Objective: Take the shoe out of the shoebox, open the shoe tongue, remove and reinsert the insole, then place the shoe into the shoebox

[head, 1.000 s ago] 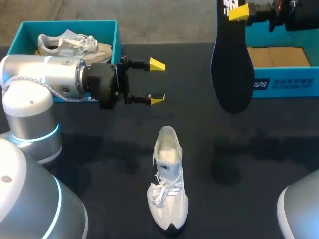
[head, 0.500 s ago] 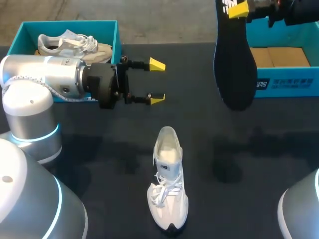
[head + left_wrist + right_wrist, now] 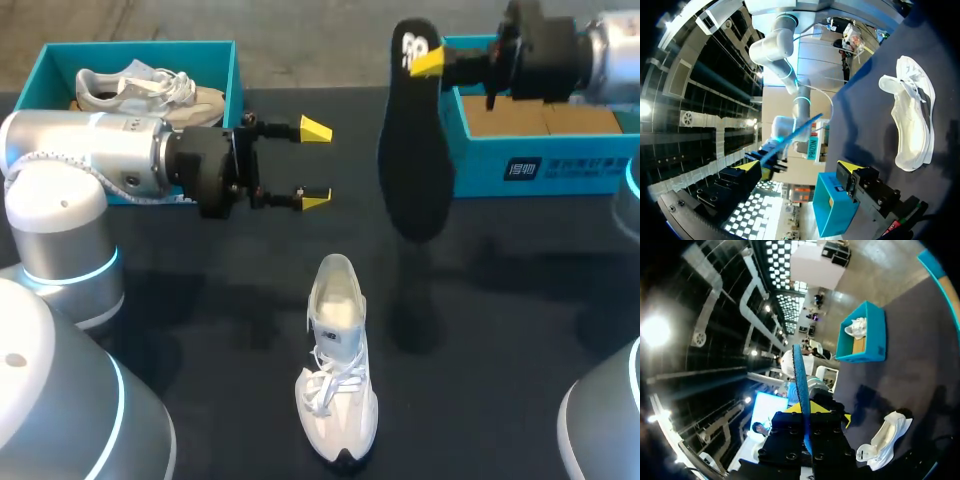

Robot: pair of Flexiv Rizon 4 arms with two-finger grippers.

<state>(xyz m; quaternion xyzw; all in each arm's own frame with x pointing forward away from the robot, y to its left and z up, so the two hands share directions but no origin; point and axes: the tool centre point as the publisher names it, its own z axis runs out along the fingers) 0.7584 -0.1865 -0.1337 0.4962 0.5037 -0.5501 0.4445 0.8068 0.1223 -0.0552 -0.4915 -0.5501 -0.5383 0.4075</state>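
The table (image 3: 180, 300) is the one piece of furniture here, its top dark, matte and almost black, running back to a straight far edge. Soft, blurred shadows lie across its middle and right.

The insole (image 3: 412, 150), pinched between the right gripper's (image 3: 427, 62) fingers, looks like smooth, matt black foam. Just behind that gripper, the shoebox (image 3: 540, 165) is matt teal card outside and bare brown card inside. The left gripper (image 3: 315, 165) has a matt black body and fingertips (image 3: 316, 129) of plain yellow plastic. The left arm (image 3: 90, 150) behind it wears a smooth silver shell with a soft sheen. Below that gripper, the shoe (image 3: 338, 400) is white woven cloth with smoother panels and cloth laces. It rests on a dark, matt table (image 3: 200, 300).
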